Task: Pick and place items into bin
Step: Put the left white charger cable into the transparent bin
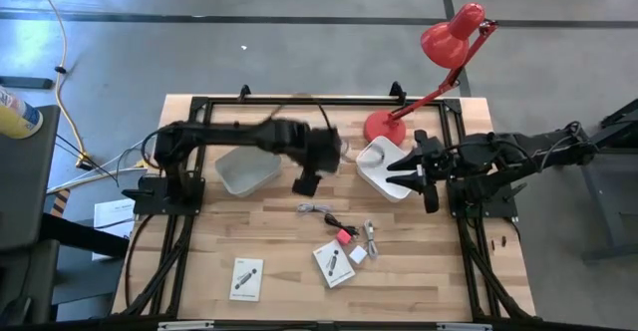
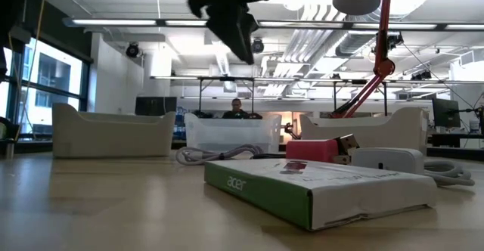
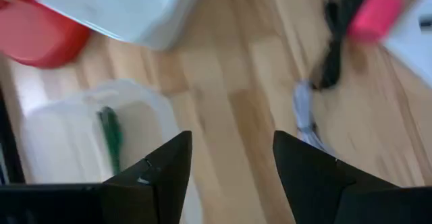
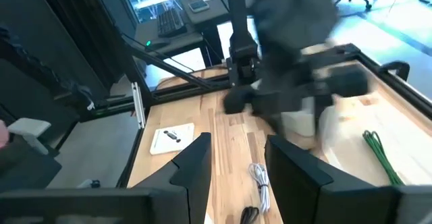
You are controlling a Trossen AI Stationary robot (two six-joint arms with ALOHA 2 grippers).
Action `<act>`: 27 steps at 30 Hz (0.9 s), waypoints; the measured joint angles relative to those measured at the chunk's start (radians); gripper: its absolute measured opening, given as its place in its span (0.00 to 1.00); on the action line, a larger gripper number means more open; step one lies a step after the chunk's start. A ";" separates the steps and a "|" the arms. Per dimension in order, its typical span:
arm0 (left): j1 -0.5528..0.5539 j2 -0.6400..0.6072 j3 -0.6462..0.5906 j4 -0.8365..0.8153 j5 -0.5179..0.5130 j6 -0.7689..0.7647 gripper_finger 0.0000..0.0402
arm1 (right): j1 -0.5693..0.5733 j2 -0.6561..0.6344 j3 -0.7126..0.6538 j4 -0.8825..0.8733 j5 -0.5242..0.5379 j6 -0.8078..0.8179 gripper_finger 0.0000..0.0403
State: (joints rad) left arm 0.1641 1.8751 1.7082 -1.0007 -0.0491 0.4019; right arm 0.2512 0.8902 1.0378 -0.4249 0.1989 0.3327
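The left gripper point(image 1: 305, 183) hangs above the desk point(image 1: 279, 276) between 2 white bins, its fingers point(image 3: 165, 173) released and empty. The green pen point(image 3: 111, 137) lies inside the clear middle bin. Coiled cables point(image 1: 317, 209), a pink piece point(image 1: 345, 236), a white square point(image 1: 358, 254) and 2 white cards point(image 1: 246, 277) lie on the desk. The right gripper point(image 1: 411, 174) waits spread open over the right bin point(image 1: 379, 162).
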 joint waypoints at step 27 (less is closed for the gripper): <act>-0.201 0.002 -0.485 0.444 -0.098 -0.416 0.49 | 0.000 0.001 0.000 -0.020 -0.039 -0.072 0.32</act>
State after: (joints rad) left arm -0.0368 1.8774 1.2230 -0.5565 -0.1471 -0.0142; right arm 0.2516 0.8909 1.0380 -0.4450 0.1602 0.2607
